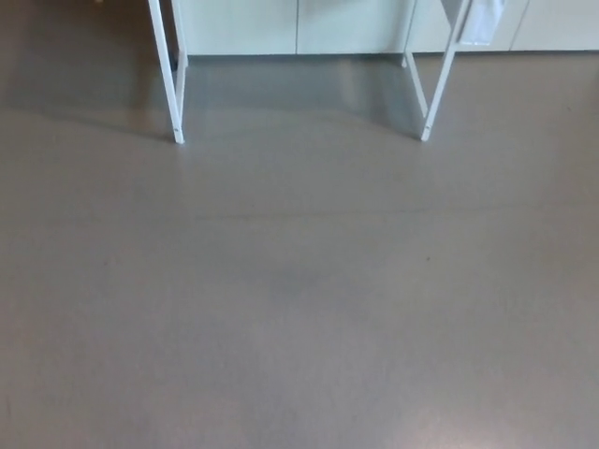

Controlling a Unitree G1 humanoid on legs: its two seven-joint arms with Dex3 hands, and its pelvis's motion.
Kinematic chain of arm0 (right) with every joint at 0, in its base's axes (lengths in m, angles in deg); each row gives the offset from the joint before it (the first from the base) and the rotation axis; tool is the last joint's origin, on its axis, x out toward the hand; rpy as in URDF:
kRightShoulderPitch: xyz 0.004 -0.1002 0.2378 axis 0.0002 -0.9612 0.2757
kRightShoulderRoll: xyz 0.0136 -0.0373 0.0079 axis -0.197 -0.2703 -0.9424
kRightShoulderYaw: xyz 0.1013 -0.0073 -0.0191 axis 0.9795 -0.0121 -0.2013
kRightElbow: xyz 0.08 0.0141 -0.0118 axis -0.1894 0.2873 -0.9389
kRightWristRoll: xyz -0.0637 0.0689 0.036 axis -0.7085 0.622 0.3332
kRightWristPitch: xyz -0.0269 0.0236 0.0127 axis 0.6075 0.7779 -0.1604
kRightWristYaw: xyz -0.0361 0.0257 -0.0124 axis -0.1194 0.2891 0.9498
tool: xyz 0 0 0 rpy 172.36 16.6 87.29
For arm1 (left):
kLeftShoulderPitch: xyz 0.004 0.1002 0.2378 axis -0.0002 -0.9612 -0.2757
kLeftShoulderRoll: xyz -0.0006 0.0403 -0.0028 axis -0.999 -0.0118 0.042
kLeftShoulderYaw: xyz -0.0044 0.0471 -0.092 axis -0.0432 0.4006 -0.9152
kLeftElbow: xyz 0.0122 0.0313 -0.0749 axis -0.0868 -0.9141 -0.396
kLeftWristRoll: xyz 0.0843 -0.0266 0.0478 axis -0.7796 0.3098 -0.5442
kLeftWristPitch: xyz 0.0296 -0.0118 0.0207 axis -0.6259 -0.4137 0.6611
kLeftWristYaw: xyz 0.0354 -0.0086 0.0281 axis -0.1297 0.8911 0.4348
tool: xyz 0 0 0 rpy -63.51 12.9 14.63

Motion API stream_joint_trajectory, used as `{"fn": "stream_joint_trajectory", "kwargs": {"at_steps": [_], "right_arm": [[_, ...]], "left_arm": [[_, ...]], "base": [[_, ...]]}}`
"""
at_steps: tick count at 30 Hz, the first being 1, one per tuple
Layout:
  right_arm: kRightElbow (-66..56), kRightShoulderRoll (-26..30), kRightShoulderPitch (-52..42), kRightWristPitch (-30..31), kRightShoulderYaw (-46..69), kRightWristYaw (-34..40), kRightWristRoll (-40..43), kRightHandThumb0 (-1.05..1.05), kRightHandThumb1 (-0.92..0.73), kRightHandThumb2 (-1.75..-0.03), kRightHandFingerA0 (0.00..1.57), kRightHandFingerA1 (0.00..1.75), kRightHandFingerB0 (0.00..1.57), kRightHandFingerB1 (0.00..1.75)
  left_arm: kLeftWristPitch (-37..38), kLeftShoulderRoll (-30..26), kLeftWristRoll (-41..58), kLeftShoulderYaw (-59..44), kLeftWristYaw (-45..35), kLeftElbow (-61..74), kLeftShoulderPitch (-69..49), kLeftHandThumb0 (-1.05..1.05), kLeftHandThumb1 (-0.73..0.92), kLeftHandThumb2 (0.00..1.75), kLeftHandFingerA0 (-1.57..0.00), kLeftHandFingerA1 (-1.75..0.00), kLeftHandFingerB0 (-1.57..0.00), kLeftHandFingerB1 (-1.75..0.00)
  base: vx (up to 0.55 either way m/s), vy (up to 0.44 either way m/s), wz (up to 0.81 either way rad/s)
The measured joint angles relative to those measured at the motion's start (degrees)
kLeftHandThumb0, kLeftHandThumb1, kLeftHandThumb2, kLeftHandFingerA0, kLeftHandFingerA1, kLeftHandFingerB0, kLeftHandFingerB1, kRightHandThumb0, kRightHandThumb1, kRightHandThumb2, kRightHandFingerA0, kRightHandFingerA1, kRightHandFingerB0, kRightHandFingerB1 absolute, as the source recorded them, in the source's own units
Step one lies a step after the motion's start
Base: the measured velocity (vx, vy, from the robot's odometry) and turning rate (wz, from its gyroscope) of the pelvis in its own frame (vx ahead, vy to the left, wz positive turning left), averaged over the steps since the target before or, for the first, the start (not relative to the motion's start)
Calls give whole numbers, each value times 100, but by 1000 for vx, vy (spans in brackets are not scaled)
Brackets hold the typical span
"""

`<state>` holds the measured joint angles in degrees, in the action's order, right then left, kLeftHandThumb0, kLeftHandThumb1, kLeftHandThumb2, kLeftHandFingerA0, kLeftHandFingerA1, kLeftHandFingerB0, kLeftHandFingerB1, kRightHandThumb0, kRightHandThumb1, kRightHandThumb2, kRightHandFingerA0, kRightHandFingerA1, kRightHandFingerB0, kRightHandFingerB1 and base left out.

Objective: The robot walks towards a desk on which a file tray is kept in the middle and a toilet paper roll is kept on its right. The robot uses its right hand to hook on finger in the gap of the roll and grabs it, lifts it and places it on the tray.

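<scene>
The near part of the head view is all grey floor, smooth and matte, with a faint darker patch around the middle and a tiny dark speck to the right of it. A thin, darker seam runs across the floor from side to side further up. Nothing lies on this stretch between the camera and the desk.

Beyond the seam stand the desk's white legs: a left leg pair coming down to the floor near the upper left, and a right leg pair slanting down at the upper right (each pair looks like a front and a back leg joined low down). A soft shadow spreads on the floor between and to the left of them. Something pale, a white sheet or panel, hangs at the top edge just beside the right legs; what it is cannot be told.

Furthest back, pale cabinets line the wall behind the desk, their fronts split by thin vertical gaps.

The desktop is cut off above the frame, so the tray and the roll are not visible. Neither hand shows, so their fingers cannot be judged.
</scene>
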<state>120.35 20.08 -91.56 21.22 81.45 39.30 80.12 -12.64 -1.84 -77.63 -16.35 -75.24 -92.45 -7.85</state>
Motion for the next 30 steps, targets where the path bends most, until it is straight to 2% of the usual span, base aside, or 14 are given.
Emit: {"fn": "stream_joint_trajectory", "kwargs": {"at_steps": [13, 24, 30], "right_arm": [[22, 15, 48, -63, -7, -12, 12, -65, -49, -81, 44, 58, 6, 28], [49, -15, 33, -115, -21, -16, 24, -65, -49, -81, 44, 58, 6, 28], [74, -15, 6, -115, -21, -16, 29, -65, -49, -81, 44, 58, 6, 28]], "left_arm": [[2, 50, 2, 17, -13, -37, 0, -49, 56, 71, -17, -69, -3, -54], [4, 8, 2, 20, -9, -58, 65, -49, 56, 71, -17, -69, -3, -54], [4, 7, 1, 20, -9, -95, 47, -49, 56, 71, -17, -69, -3, -54]], "base": [[368, -89, 11], [439, 114, -11], [354, -49, 12]]}}
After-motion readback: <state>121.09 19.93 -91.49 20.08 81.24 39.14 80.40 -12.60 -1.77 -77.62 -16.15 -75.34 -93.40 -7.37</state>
